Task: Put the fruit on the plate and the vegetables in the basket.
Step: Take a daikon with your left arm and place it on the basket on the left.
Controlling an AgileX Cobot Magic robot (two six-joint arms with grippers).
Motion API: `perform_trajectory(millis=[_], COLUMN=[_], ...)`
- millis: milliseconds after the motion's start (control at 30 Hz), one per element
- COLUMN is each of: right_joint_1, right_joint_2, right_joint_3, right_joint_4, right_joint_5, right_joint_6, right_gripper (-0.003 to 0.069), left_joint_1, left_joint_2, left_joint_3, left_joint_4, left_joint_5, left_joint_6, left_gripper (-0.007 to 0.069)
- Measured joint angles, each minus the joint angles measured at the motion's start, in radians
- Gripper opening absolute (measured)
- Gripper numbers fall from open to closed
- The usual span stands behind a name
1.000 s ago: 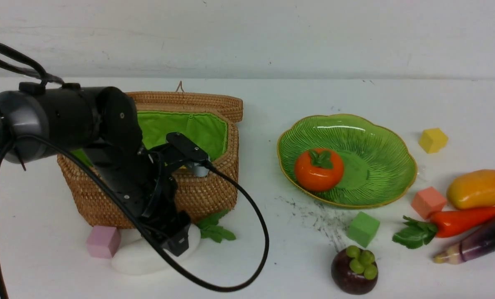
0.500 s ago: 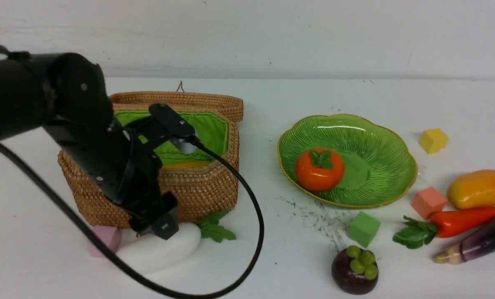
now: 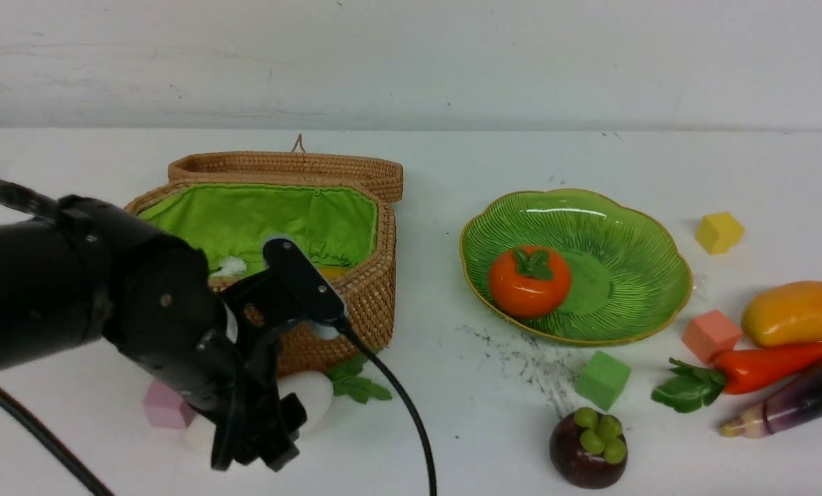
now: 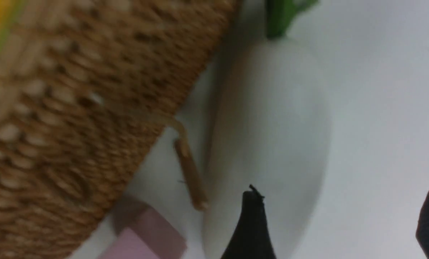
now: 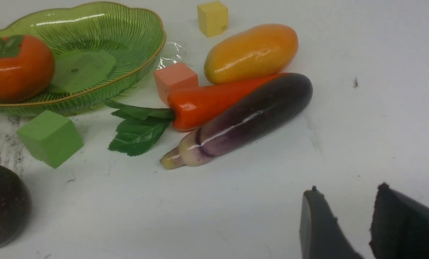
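Note:
The white radish [image 3: 307, 403] lies on the table against the front of the open wicker basket [image 3: 366, 303], its leaves [image 3: 355, 382] pointing right. My left gripper [image 4: 342, 216] is open just above the radish's blunt end, one finger [image 4: 252, 223] over it and nothing held. A yellow curved piece [image 3: 331, 271] lies inside the basket. The round orange fruit [image 3: 529, 281] sits on the green plate [image 3: 631, 234]. The mango [image 5: 252, 53], red-orange pepper [image 5: 214, 102], aubergine [image 5: 250, 117] and purple ball [image 3: 588, 448] rest on the table. My right gripper [image 5: 348, 189] hovers open and empty near the aubergine.
The basket's lid [image 3: 286, 165] hangs open behind it. Small cubes lie about: pink [image 3: 166, 406] by the radish, green [image 3: 602, 379], salmon [image 3: 710, 335] and yellow [image 3: 718, 232] around the plate. My left arm's cable [image 3: 404, 413] trails in front of the basket.
My left arm has swung down and nearer the camera, uncovering the basket's inside. Its gripper stays by the radish with jaws slightly wider. The radish still lies on the table.

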Motion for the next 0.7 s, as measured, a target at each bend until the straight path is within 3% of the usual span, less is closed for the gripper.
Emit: perform_trajectory(millis=[200,500,700], right_joint_1=[0.000,0.000,0.000], right_joint_2=[0.000,0.000,0.000], right_joint_3=[0.000,0.000,0.000], right_joint_4=[0.000,0.000,0.000], right_joint_5=[0.000,0.000,0.000], right_joint_6=[0.000,0.000,0.000], right_gripper=[0.0243,0.0243,0.0243], left_joint_1=[-0.001,-0.006,-0.006], left_joint_2=[0.100,0.165,0.166], left_joint_3=[0.000,0.000,0.000], left_joint_4=[0.157,0.136,0.132], left_joint_5=[-0.046,-0.072,-0.071], left_joint_6=[-0.142,-0.162,-0.147], left_gripper=[0.0560,0.0556,0.0510])
